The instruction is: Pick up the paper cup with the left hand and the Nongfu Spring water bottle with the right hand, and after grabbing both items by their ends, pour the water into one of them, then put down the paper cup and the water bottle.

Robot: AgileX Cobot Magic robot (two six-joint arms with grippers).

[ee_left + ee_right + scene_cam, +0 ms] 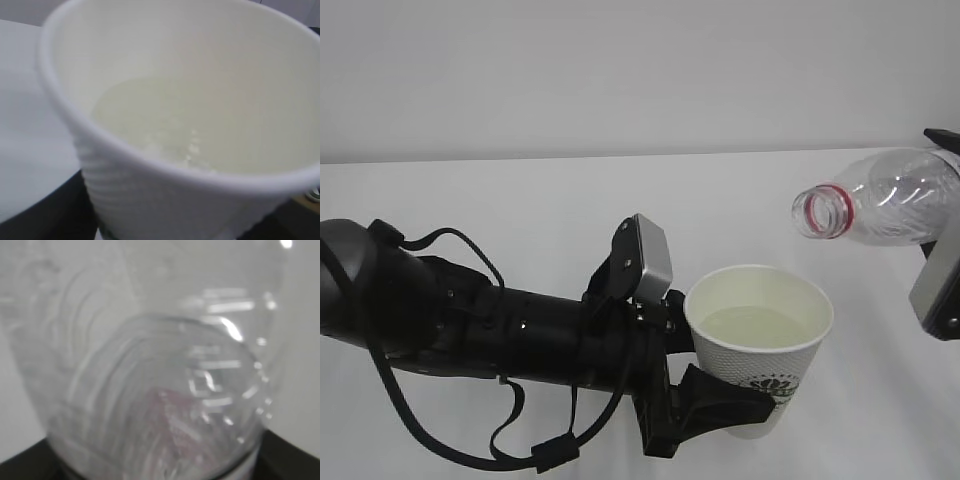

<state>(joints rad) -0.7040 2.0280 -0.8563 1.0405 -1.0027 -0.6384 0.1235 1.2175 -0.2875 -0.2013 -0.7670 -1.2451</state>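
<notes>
Now: my left hand [720,405] clamped paper cup [760,345] low, upright, water [758,327] inside. My right hand [940,290] gripped Nongfu Spring water bottle [885,198] at base; long axis near-horizontal, mouth toward cup, above-right of rim, looked emptied. Set-down prob. next.

the paper cup [760,345] is matt white paper, its outer wall embossed with small raised dots and, close up in the left wrist view, fine horizontal ridges; the inside is smooth and cream, the rolled rim [165,170] smooth. the water [758,327] in it is clear with a faint sheen. the nongfu spring water bottle [885,197] is thin clear plastic, glossy and ribbed, with bright highlights; its neck ring [823,211] is red plastic. the left hand [720,400] is matt black plastic, carrying a silver-grey block [650,262] with a satin metallic finish and black rubbery cables [470,440]. the right hand's side plate [938,285] is flat, dull grey. the table [520,210] is smooth matt white.
</notes>
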